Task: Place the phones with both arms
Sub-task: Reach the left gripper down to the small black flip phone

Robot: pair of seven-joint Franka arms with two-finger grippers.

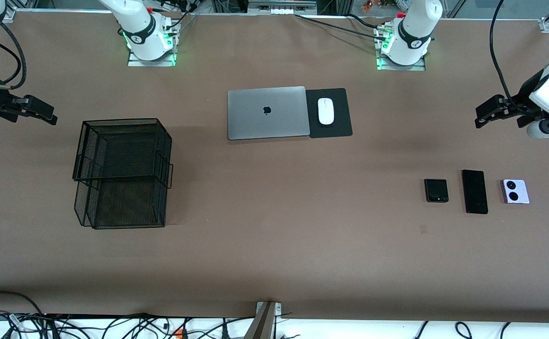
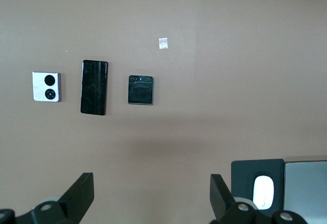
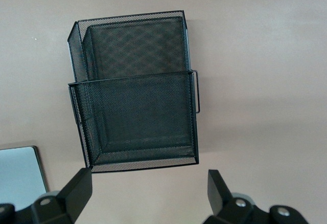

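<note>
Three phones lie in a row toward the left arm's end of the table: a squarish black folded one (image 1: 436, 190) (image 2: 140, 90), a long slim black slab (image 1: 474, 191) (image 2: 94, 87) and a lavender-white one with two black lenses (image 1: 515, 191) (image 2: 46, 86). My left gripper (image 1: 483, 115) (image 2: 152, 183) hangs open and empty over bare table at that end, apart from the phones. My right gripper (image 1: 48, 115) (image 3: 149, 179) hangs open and empty over the table at the right arm's end, beside the black mesh tray (image 1: 119, 121) (image 3: 133, 78).
The mesh tray has two tiers and holds nothing. A shut silver laptop (image 1: 266, 113) (image 2: 306, 191) (image 3: 18, 175) lies mid-table, with a white mouse (image 1: 325, 111) (image 2: 262, 192) on a black pad (image 1: 340, 127) beside it. A small pale patch (image 1: 423, 229) (image 2: 163, 43) marks the table near the phones.
</note>
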